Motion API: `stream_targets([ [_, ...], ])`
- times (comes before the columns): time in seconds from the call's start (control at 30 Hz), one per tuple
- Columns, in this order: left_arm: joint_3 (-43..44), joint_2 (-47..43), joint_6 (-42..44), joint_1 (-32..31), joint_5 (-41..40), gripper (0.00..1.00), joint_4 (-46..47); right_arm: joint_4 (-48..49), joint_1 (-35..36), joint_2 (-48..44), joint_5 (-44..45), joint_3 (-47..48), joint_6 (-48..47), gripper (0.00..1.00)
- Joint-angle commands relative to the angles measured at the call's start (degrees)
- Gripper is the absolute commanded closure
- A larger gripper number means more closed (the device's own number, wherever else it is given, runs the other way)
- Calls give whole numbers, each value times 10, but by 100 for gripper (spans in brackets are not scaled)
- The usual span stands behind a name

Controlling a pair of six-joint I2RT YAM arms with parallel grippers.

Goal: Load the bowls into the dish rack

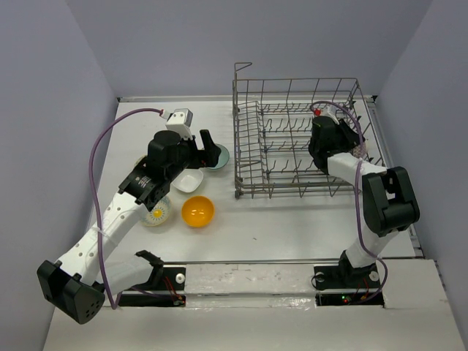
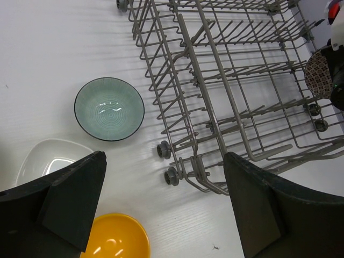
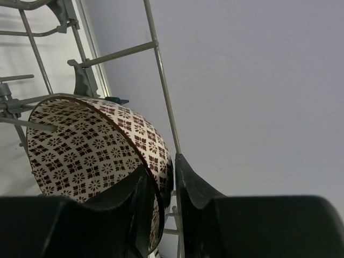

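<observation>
My left gripper [image 2: 164,158] hangs wide open on a sharply bent arm; my right gripper [image 3: 167,161], elbow folded, shows jaws nearly together.

The dish rack [image 1: 292,186] is grey metal wire; the teal bowl [image 2: 109,109] and orange bowl [image 2: 115,239] look glossy.

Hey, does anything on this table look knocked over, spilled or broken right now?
Nothing spilled or broken. The patterned bowl is tipped on edge at the right side of the dish rack, the right gripper straddling its rim; that suits racking. The teal bowl sits upright outside.
</observation>
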Motion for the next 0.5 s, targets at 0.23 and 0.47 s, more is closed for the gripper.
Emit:
stream_targets([
  [0.23,3,-3,1,4,7,1,24,-24,22,1,2,35,31,68],
  [0.47,2,-3,1,7,8,1,24,-67,27,4,4,56,55,62],
])
